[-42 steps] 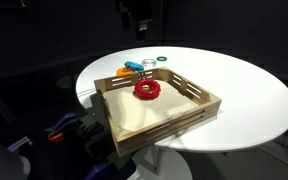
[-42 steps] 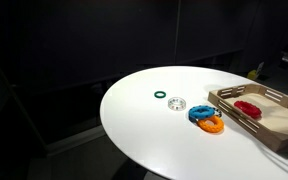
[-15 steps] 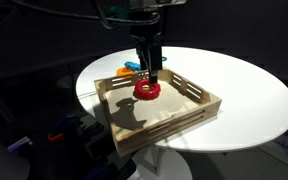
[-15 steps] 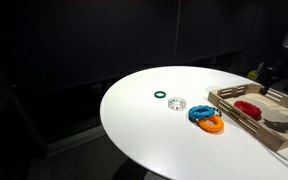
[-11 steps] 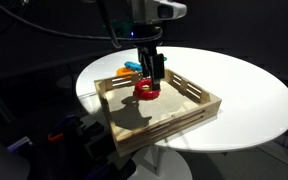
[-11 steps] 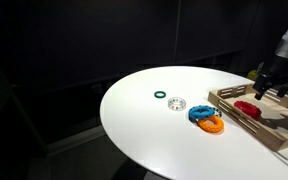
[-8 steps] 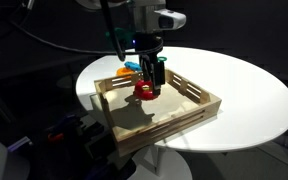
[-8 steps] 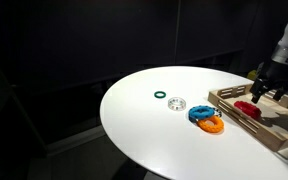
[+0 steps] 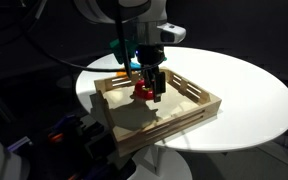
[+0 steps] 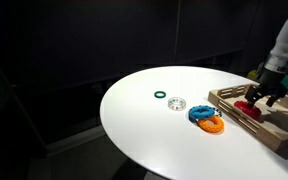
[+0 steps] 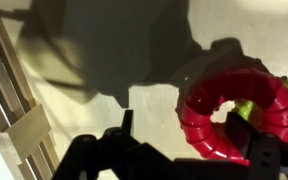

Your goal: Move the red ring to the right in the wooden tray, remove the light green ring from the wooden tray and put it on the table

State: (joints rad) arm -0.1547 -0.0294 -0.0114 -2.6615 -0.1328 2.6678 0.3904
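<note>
The red ring [image 9: 144, 92] lies in the far part of the wooden tray [image 9: 179, 120] on the white table [image 9: 246, 90]; both exterior views show it [image 10: 248, 106]. My gripper [image 9: 152, 90] is low over it, open, with its fingers astride the ring's near rim [image 11: 192, 140]. In the wrist view the red ring [image 11: 209, 125] fills the right side. A piece of the light green ring [image 11: 246, 110] shows through its hole, partly hidden by the red one.
A blue ring [image 10: 200, 113] and an orange piece [image 10: 213, 125] lie on the table just outside the tray [image 10: 230, 98]. A dark green ring [image 10: 160, 96] and a pale ring [image 10: 178, 103] lie farther off. The tray's slotted wall [image 11: 14, 95] is close by.
My gripper has come down into the tray and now sits right at the red ring. The rings have not moved.
</note>
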